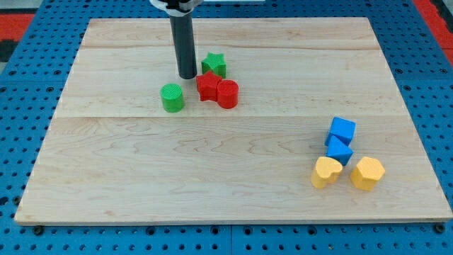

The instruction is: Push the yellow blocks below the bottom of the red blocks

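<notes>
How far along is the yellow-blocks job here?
Done: nothing visible. Both yellow blocks, heart-shaped and hexagonal, sit at the view's bottom right, far from the red star and red cylinder. In hand: my tip rests beside the star. Left: both pushes.

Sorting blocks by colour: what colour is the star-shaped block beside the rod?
Green star, just right of my tip; the camera view shows it best.

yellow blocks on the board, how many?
2, both near the view's bottom right: yellow heart below the blue blocks, yellow hexagon to its right. My tip is far off; none seem hidden.
</notes>
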